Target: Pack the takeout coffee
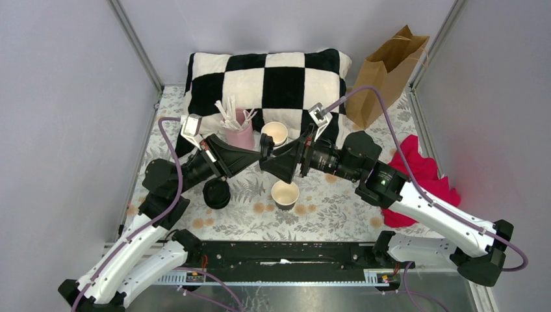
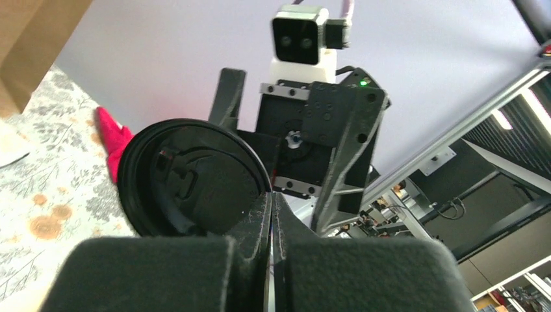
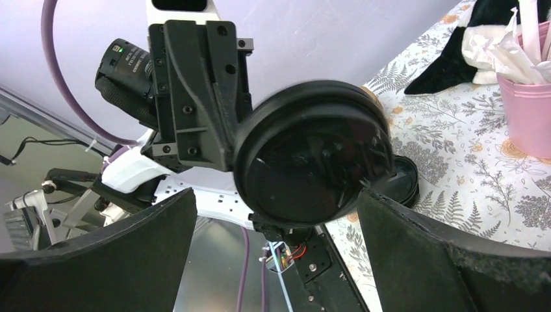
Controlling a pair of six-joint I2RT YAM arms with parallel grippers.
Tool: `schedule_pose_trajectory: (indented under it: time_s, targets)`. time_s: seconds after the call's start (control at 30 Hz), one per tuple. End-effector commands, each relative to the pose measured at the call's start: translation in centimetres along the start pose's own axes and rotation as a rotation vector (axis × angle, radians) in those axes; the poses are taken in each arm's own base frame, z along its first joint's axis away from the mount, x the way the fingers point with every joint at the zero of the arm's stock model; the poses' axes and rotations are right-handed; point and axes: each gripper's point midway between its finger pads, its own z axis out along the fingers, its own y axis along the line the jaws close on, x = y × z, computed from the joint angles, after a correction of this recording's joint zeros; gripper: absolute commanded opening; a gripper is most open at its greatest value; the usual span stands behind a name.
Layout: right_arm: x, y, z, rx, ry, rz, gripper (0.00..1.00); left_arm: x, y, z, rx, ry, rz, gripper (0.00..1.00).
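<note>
Takeout coffee (image 1: 216, 193) stands unpacked on your desk (image 1: 338, 209), bag (image 1: 388, 70) at one o'clock. Left tool (image 2: 271, 198) pinches a loose lid (image 2: 195, 179); right tool (image 3: 276, 208) gapes.

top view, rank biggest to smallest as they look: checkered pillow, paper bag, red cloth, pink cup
1. checkered pillow
2. paper bag and red cloth: about alike, cloth partly hidden, so not ranked
3. pink cup

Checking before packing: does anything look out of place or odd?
The round black plastic lid is on no cup: it hangs in the air, pinched at its rim by the shut jaws of the left gripper, between the open jaws of the right gripper. A black paper cup stands lidless nearby.
</note>
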Motion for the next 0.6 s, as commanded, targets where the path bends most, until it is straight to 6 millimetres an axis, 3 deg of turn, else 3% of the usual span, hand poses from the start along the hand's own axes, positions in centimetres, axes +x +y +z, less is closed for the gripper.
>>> schedule_pose_trajectory:
  time_s: [0.0,0.2,0.57]
  targets:
    - [-2.5,1.6,-0.5,-0.040,-0.092,0.026,1.00,-1.3,-4.0,-0.3,0.159,-0.041,0.039,0.00]
    - [-2.5,0.2,-0.9,0.028,-0.120,0.018,1.00,-1.1,-4.0,-0.5,0.163,-0.038,0.040,0.00]
    - [-2.5,0.8,0.1,-0.009,-0.107,0.020,1.00,-0.7,-3.7,-0.4,0.159,-0.021,0.024,0.00]
